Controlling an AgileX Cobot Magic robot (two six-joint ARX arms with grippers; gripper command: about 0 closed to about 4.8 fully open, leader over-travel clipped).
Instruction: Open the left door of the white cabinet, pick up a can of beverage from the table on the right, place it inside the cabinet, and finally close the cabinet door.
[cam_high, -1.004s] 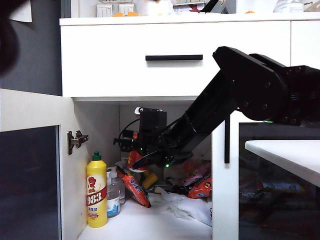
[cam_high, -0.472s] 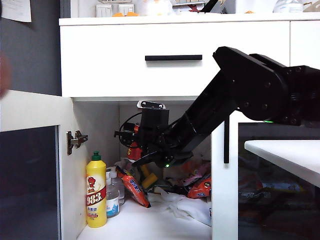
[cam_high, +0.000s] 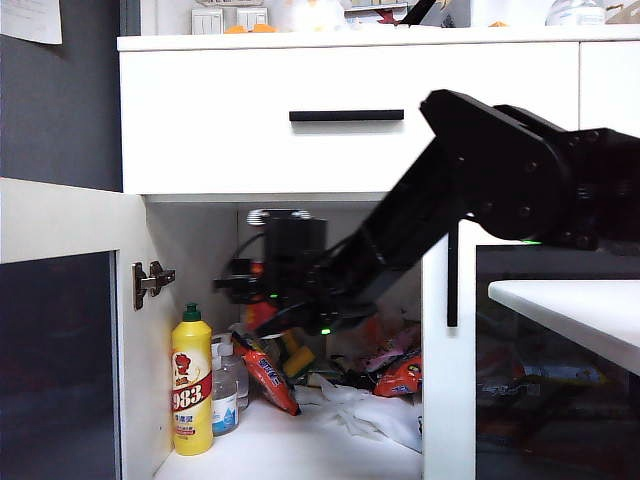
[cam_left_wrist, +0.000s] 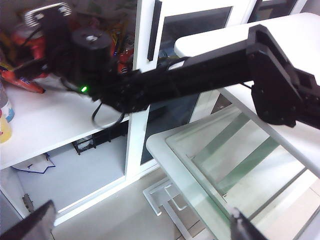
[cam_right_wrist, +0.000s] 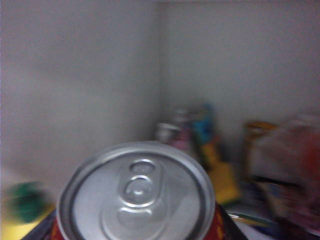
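I am reaching my right arm into the white cabinet (cam_high: 350, 150), whose left door (cam_high: 60, 330) is standing swung wide open. My right gripper (cam_high: 262, 292) is clenched around the red can (cam_right_wrist: 136, 197) and is holding it above the shelf, among the snack packets (cam_high: 268, 378) and just beside the yellow bottle (cam_high: 192, 385). The can's silver top with its pull tab is sharp in the lower middle of my right wrist view. My left gripper (cam_left_wrist: 140, 225) is hanging with its fingers spread wide and nothing between them, outside the cabinet, raised above the white table (cam_high: 580, 310).
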